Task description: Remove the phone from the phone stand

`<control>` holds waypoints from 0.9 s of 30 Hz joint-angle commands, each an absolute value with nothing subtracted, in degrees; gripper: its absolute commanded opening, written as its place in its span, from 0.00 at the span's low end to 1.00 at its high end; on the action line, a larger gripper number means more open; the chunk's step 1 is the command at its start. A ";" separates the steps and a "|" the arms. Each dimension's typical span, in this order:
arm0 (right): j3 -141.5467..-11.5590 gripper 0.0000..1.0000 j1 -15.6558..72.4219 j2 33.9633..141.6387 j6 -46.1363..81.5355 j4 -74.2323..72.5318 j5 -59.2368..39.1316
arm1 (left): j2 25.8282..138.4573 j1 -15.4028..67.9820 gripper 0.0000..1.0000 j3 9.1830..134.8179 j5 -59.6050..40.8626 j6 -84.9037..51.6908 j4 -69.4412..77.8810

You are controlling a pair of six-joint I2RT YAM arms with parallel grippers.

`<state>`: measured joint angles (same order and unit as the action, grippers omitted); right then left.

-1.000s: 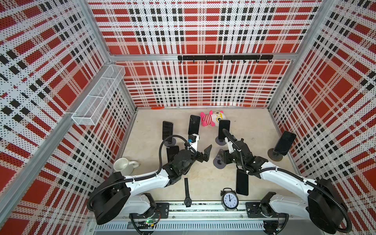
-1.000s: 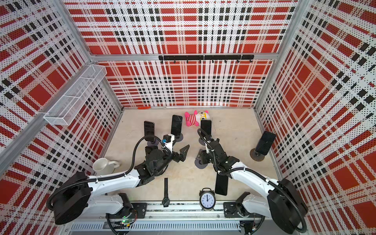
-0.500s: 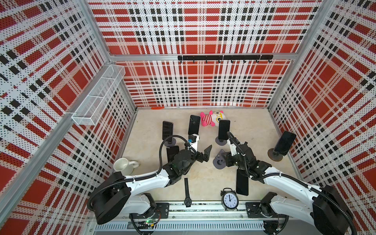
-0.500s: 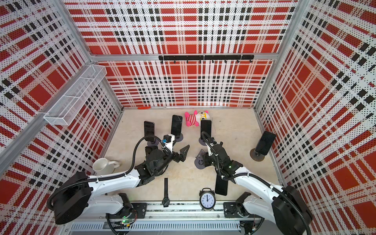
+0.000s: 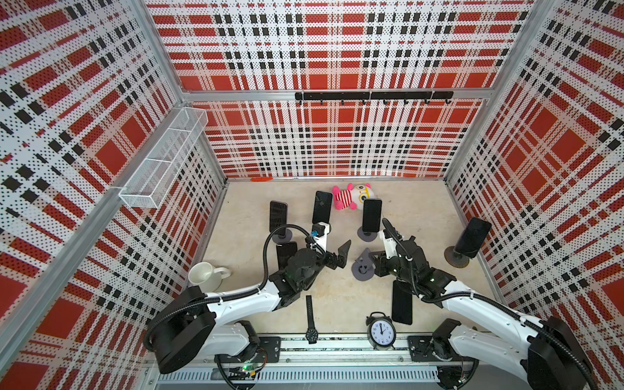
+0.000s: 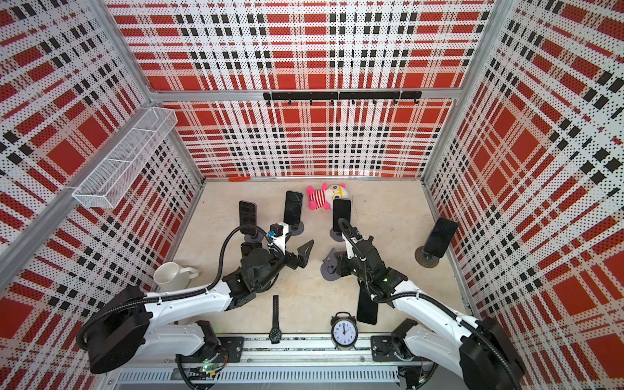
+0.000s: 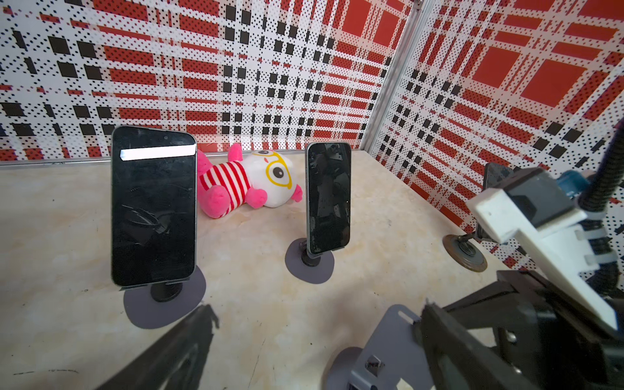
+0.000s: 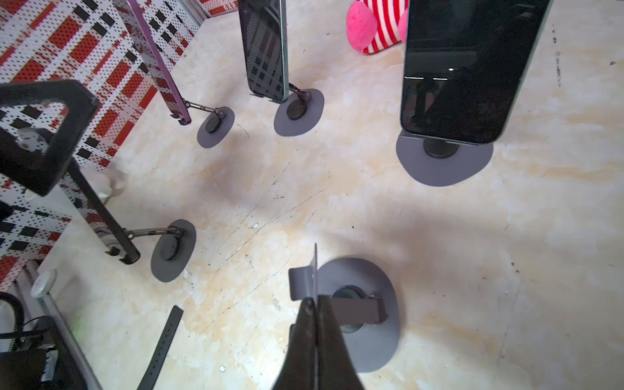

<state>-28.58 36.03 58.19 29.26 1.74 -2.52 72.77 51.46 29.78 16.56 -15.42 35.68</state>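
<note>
An empty grey phone stand sits mid-table. My right gripper is shut on its thin upright plate. A black phone lies flat on the table, partly under my right arm. Several other phones stand on stands: the nearest behind the empty stand, one at the right wall. My left gripper hangs open just left of the empty stand, holding nothing; its fingertips are clear of the plate.
A white mug sits front left, with a wristwatch and an alarm clock at the front edge. At the back lies a pink plush toy. A wire basket hangs on the left wall.
My right gripper's jaws have closed onto the empty stand's plate. The left arm and the phones have not moved.
</note>
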 commanded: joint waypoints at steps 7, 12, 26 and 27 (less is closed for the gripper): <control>-28.33 0.00 33.08 49.61 35.80 9.25 -1.02 | 70.88 51.24 0.98 28.03 18.19 -16.17 39.00; -30.00 0.00 29.99 44.03 39.78 16.88 4.87 | 71.27 54.71 0.98 29.28 21.99 -11.73 38.92; -37.86 0.00 5.65 43.06 37.02 27.03 0.99 | 75.33 67.50 0.98 38.06 37.42 4.56 36.00; -38.42 0.00 4.42 44.43 36.58 26.10 0.27 | 75.24 67.51 0.98 38.08 37.42 4.32 35.71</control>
<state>-36.27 6.66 42.52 37.65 27.18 2.39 74.76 67.29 37.17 33.41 0.05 36.67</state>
